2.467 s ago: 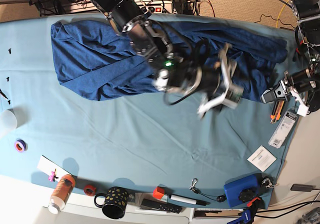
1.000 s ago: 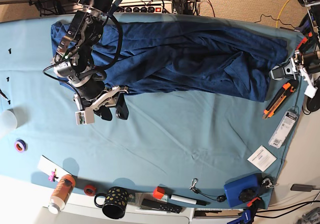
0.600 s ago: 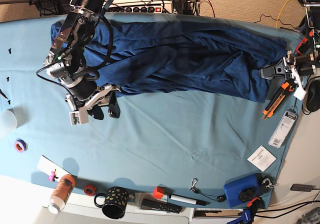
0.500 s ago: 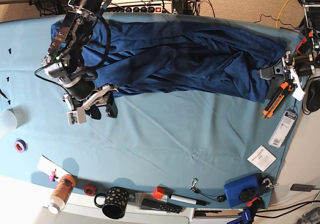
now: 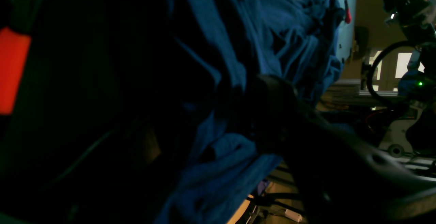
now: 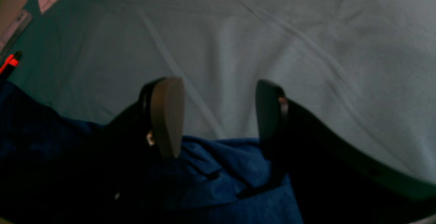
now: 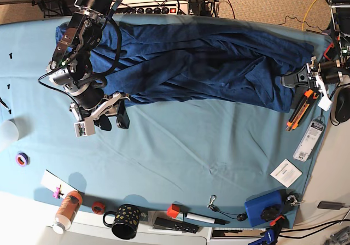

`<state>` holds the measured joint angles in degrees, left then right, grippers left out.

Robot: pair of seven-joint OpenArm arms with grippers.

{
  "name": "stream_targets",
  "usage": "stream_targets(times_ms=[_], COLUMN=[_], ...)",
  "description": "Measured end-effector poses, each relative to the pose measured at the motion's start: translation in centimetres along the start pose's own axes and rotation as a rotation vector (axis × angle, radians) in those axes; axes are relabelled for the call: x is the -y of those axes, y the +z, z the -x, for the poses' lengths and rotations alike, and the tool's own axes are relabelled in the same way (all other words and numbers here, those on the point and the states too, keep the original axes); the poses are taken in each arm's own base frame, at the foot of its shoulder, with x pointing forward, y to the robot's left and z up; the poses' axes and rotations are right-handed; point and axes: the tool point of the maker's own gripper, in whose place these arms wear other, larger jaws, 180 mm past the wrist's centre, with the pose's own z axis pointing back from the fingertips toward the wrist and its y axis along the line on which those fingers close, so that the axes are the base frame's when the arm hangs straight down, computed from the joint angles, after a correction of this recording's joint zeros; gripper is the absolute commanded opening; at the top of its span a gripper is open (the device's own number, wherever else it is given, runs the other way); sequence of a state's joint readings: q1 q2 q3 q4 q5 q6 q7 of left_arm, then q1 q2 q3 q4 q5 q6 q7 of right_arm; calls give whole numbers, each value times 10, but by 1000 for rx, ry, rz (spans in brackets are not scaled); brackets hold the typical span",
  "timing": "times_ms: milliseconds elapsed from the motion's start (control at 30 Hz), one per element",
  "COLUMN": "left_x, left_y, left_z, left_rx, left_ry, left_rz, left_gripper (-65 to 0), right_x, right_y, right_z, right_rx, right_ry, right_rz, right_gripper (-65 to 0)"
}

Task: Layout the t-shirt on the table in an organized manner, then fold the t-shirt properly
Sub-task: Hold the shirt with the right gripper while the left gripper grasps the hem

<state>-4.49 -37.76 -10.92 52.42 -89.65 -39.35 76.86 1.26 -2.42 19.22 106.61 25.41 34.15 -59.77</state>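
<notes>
T-shirt (image 7: 202,64) lies bunched along my surface (image 7: 180,146). Right jaws (image 6: 218,115) stand released over its edge; left jaws (image 7: 291,81) released at its other end.

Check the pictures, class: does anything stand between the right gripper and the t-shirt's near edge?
Nothing visible does. The right gripper hangs open right at the edge of the t-shirt, with only bare table cloth beyond its fingertips. In the right wrist view the blue fabric lies directly below the open jaws.
</notes>
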Motion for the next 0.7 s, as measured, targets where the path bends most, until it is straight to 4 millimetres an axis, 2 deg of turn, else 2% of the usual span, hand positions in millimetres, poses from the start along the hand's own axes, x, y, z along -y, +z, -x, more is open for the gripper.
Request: stream_targets(times_ms=[300, 433, 700], left_x=[17, 20, 22], left_y=[-10, -12, -13], left_z=[0, 1, 8], left_rx=[-57, -92, -77], left_ry=[-105, -152, -135], left_rz=[-5, -30, -5], left_gripper=[-315, -315, -315], right_x=[1, 1, 1], right_y=[0, 0, 0], right_z=[0, 1, 1], right_rx=[-2, -3, -4], right_ry=[2, 2, 3], right_rz=[3, 4, 5], right_gripper=[-324, -324, -324])
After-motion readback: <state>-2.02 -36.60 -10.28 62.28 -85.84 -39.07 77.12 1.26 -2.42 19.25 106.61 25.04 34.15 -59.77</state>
